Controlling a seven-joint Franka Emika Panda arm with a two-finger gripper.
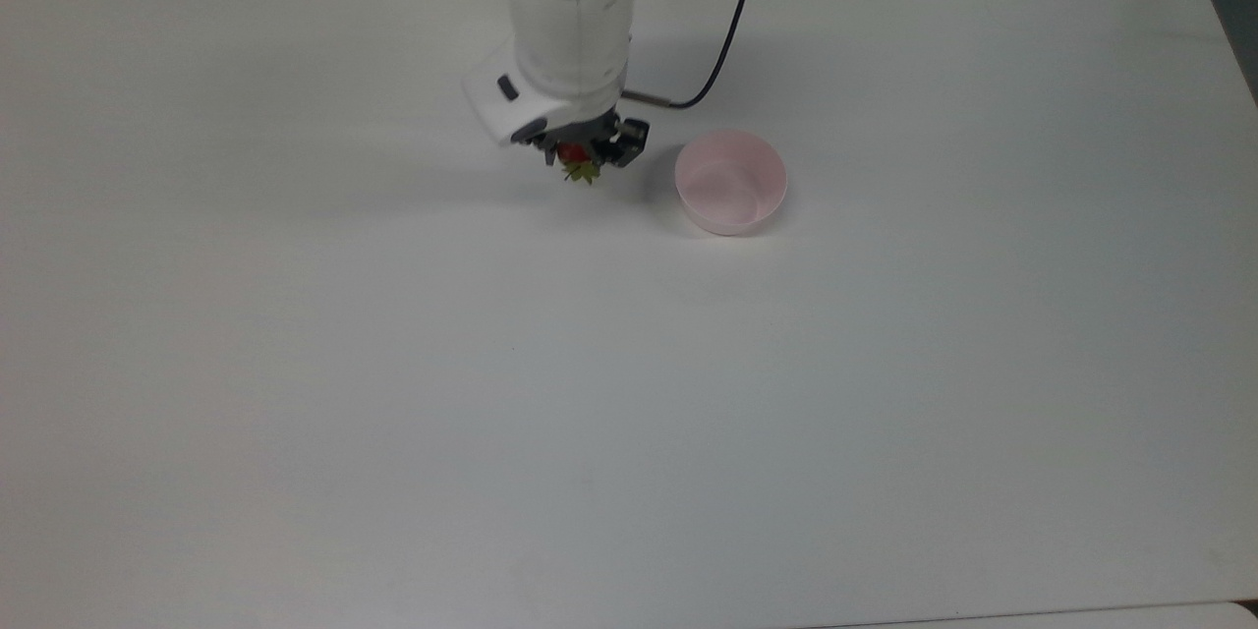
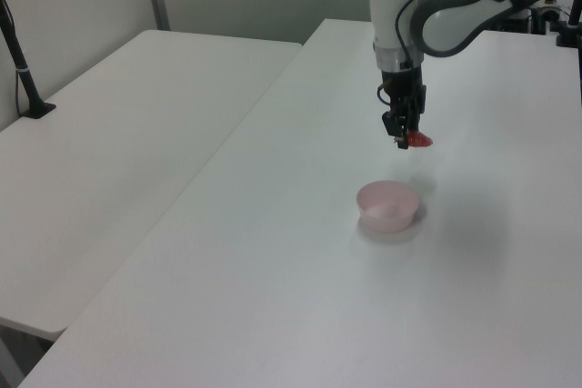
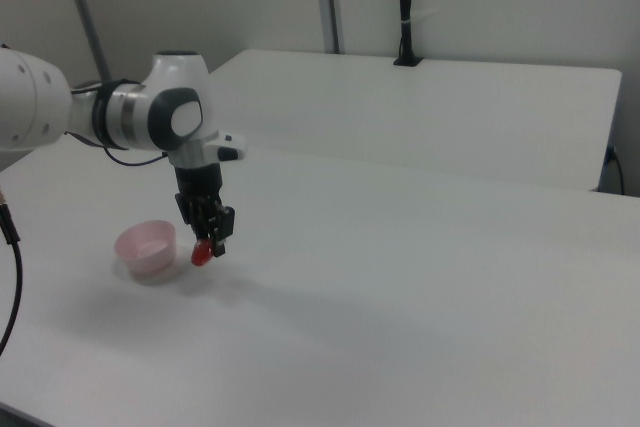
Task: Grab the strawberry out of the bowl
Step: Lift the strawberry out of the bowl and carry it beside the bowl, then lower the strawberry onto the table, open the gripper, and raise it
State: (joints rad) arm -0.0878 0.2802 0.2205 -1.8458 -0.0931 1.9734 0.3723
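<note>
The red strawberry [image 1: 576,160] with its green cap hangs in the air, and my gripper [image 1: 582,155] is shut on it. In the top view it is to the left of the pale pink bowl [image 1: 730,182], clear of the rim. The bowl's inside is bare. The left view shows the strawberry [image 2: 417,140] held by the gripper [image 2: 406,138] above and beyond the bowl [image 2: 388,205]. In the right view the strawberry [image 3: 202,253] hangs from the gripper [image 3: 208,243] just right of the bowl [image 3: 146,249], above the table.
The bowl sits on a wide white table [image 1: 629,393]. A second white table [image 2: 109,170] stands beside it on the left view's left. A black cable [image 1: 722,49] loops from the arm's wrist. A black post [image 2: 23,70] is clamped to the second table.
</note>
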